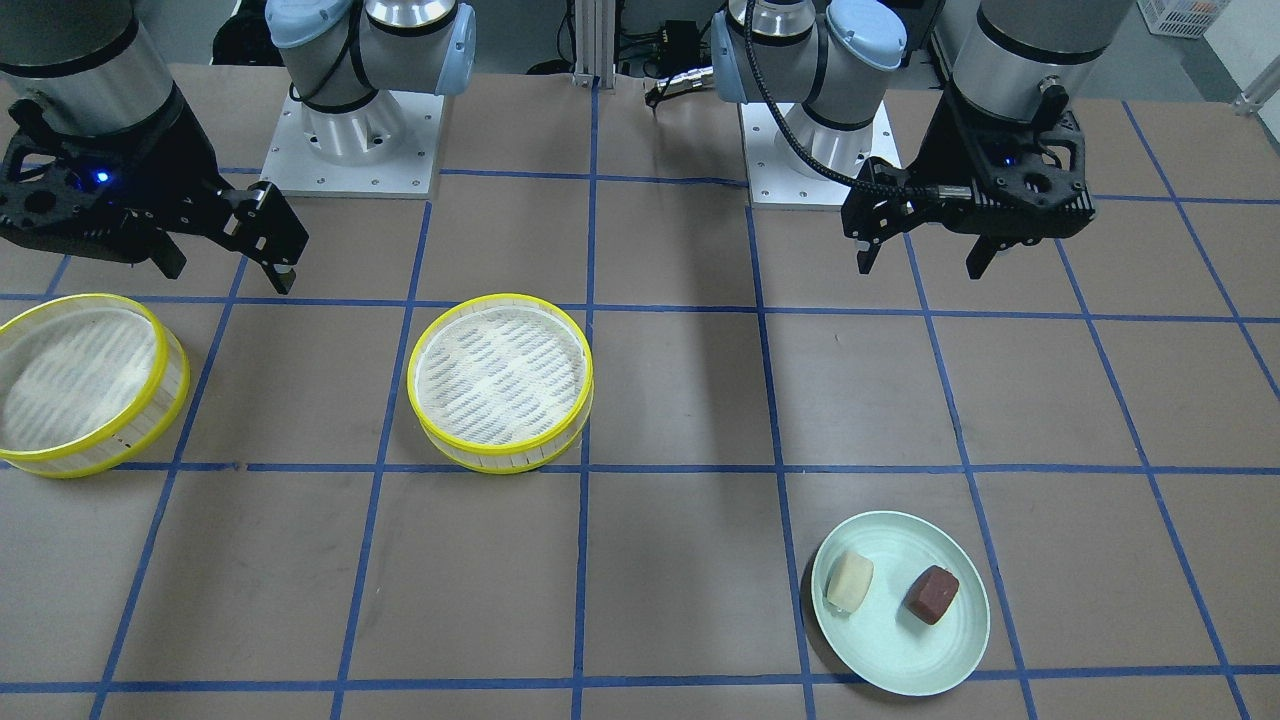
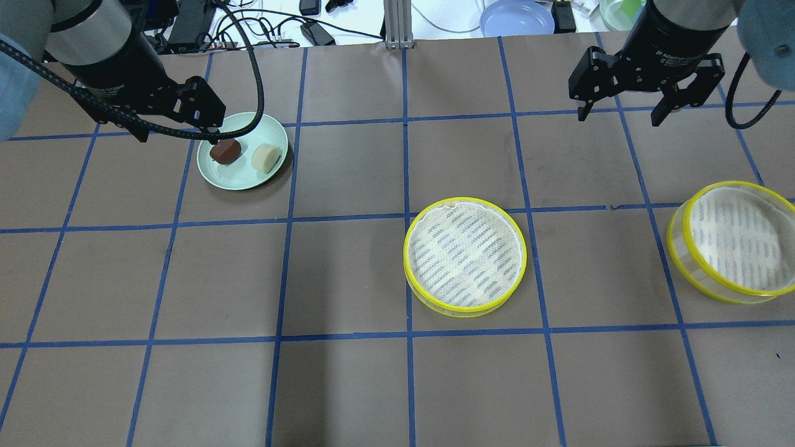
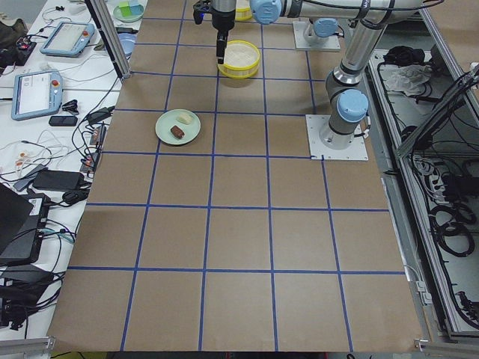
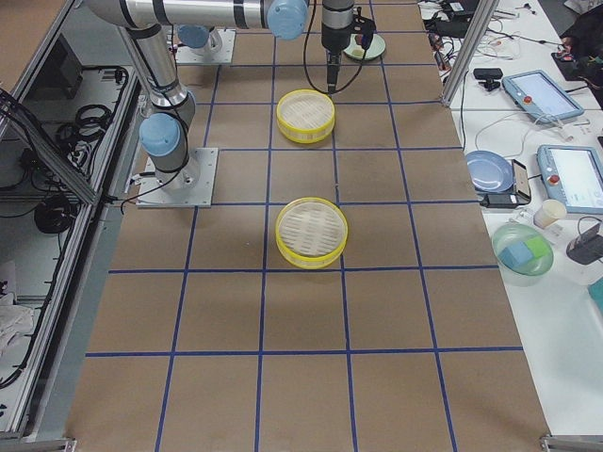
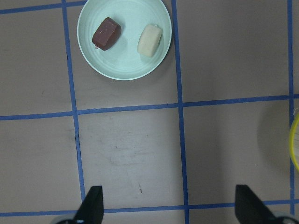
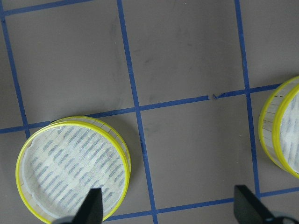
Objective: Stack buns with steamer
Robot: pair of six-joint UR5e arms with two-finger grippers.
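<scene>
A cream-white bun (image 1: 849, 581) and a dark reddish-brown bun (image 1: 932, 594), both small and blocky, lie side by side without touching on a pale green plate (image 1: 900, 655) toward the surface's far edge, on the robot's left. A round yellow-rimmed steamer (image 1: 500, 380) sits mid-surface. A second steamer (image 1: 85, 385) sits well to its right.

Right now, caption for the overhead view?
Both arms' jaws open; white bun and brown bun on the plate, empty steamer at centre, second steamer at right.
</scene>
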